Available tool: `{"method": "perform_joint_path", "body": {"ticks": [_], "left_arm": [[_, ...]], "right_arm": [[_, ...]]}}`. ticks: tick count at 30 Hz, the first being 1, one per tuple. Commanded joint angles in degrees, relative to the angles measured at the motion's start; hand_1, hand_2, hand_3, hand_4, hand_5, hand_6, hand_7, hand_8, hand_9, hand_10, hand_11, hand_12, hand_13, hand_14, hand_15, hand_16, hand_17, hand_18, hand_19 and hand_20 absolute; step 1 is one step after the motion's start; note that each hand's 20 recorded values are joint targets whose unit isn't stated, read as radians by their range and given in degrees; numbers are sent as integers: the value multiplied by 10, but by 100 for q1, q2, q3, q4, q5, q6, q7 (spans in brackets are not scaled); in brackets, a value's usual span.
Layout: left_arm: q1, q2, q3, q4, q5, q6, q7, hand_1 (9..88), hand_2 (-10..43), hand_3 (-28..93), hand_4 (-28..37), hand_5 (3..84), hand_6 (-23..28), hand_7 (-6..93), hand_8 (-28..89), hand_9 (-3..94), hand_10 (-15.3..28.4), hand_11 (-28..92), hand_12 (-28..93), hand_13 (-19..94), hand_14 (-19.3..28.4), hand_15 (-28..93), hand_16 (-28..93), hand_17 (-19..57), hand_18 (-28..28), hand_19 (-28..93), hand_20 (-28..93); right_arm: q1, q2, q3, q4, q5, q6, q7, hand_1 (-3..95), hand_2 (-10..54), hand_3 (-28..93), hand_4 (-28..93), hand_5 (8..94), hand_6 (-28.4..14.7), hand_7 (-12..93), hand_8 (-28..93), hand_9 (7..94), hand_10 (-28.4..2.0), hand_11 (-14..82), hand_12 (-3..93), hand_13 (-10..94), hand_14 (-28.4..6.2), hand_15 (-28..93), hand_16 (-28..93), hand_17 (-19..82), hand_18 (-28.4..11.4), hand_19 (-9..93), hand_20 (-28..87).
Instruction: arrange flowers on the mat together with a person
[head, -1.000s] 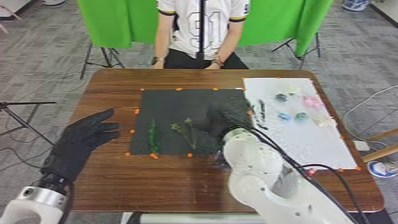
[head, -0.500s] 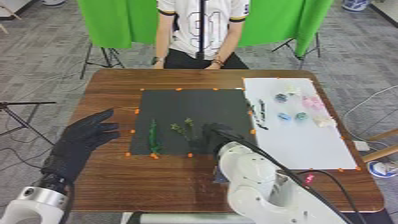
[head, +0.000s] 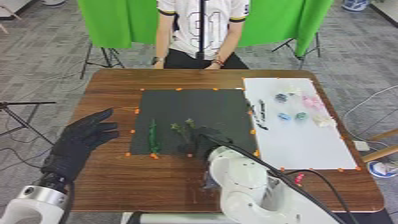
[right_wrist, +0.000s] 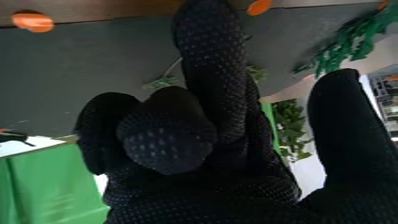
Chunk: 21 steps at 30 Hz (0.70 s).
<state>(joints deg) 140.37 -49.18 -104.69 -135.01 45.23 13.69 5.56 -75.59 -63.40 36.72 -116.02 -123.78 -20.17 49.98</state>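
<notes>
The robot's right hand (head: 205, 143) had swung in from the right side of the dark mat (head: 164, 102) toward its near edge, close by the small green sprigs (head: 177, 128); whether it gripped anything could not be told. The leafy stem (head: 153, 137) lay unmoved near the mat's left edge, above the near left corner. The shift likely meant a spot for placing was being lined up. The left hand (head: 82, 135) waited open off the mat's left edge.
</notes>
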Motion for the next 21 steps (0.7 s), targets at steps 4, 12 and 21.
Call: {"method": "perform_joint_path", "body": {"ticks": [4, 12, 21], "left_arm": [[49, -28, 67, 45, 6, -39, -16, 231, 69, 787, -269, 369, 103, 148, -102, 343, 216, 360, 96, 242, 277, 640, -133, -78, 251, 607, 83], [234, -91, -101, -23, 8, 11, -16, 230, 69, 786, -270, 369, 103, 149, -103, 342, 214, 359, 96, 242, 276, 640, -133, -77, 251, 607, 84], [374, -52, -228, -75, -28, 37, 243, 229, 69, 784, -272, 368, 102, 148, -103, 342, 215, 360, 96, 242, 276, 641, -133, -76, 252, 609, 86]], "right_arm": [[3, -50, -140, -60, -100, -83, -86, 263, 111, 534, -165, 751, -52, 87, -101, 937, -145, 322, 217, 900, -53, 651, 215, 651, -179, 932, 220], [126, 303, -13, -321, 56, -125, 226, 262, 112, 533, -163, 787, -50, 101, -100, 937, -147, 340, 210, 913, -50, 644, 210, 661, -176, 932, 214], [-555, 927, 1167, -806, 524, 626, 33, 259, 118, 513, -155, 786, -61, 104, -98, 915, -166, 295, 205, 879, -72, 631, 208, 628, -190, 932, 155]]}}
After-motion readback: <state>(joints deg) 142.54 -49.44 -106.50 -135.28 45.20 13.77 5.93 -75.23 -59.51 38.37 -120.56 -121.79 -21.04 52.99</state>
